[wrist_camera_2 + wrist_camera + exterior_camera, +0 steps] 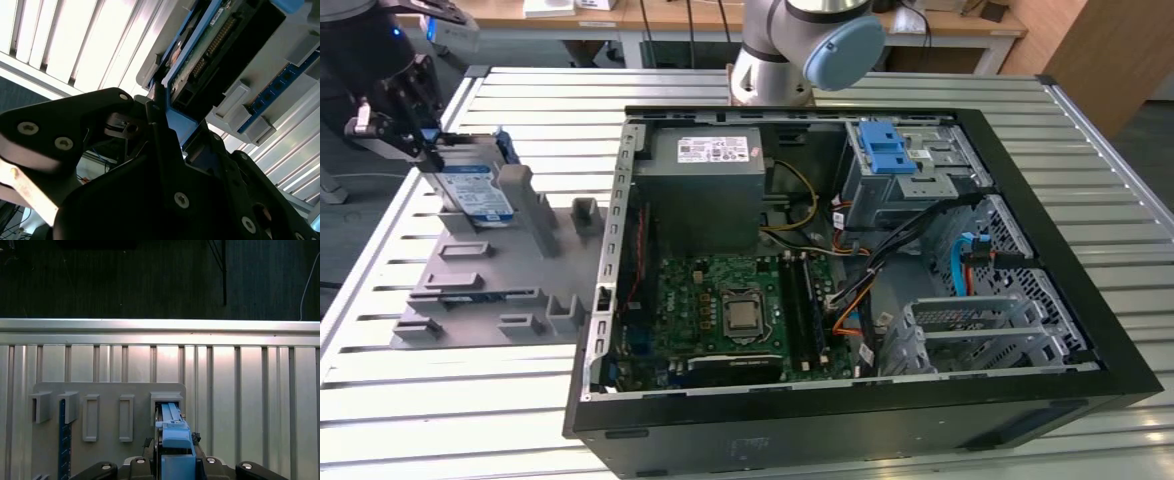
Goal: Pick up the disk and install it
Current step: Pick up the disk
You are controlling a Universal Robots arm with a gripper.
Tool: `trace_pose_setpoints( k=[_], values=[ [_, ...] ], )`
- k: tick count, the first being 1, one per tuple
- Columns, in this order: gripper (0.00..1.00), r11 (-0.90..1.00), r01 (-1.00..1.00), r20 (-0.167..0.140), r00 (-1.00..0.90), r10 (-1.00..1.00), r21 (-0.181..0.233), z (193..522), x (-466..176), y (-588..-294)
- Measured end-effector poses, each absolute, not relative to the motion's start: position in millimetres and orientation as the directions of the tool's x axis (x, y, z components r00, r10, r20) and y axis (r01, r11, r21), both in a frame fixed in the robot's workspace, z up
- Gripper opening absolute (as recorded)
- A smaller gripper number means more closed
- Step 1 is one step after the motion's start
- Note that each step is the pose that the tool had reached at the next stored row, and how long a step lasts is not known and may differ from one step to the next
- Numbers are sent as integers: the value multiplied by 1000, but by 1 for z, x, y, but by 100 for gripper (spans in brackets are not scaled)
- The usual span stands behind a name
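Slatted metal table (1067, 130) runs across the whole bench, with an open computer case (854, 415) filling the middle and right of the exterior view. At the upper left of that view a grey holder (494, 290) carries the disk (470, 185), which stands on edge in one of its slots. The gripper (420, 140) is at the disk's upper end, and in the first wrist view the blue carrier frame (172, 432) sits squeezed between the jaws, so they look clamped on the disk.

The hold seems to be on the plastic frame alone, near one end. If that is so, I'd worry the drive could swing or slip once it is clear of the slot. A pull that isn't straight might bind the frame against the slot walls and drag the holder along. Over at the case, the cage with the blue latch (907, 160) has cables (881, 250) draped just below it. A tilted disk could snag them or jam at the mouth.
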State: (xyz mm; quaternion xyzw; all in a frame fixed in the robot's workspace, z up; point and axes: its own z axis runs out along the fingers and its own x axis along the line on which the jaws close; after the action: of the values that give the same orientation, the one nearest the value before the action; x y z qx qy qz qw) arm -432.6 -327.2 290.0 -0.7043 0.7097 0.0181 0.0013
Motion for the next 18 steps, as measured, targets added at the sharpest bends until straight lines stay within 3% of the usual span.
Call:
trace_pose_setpoints(
  k=[18],
  values=[
    [36,7,-1000,-27,-8,-1000,24,303,-433,-327]
  ],
)
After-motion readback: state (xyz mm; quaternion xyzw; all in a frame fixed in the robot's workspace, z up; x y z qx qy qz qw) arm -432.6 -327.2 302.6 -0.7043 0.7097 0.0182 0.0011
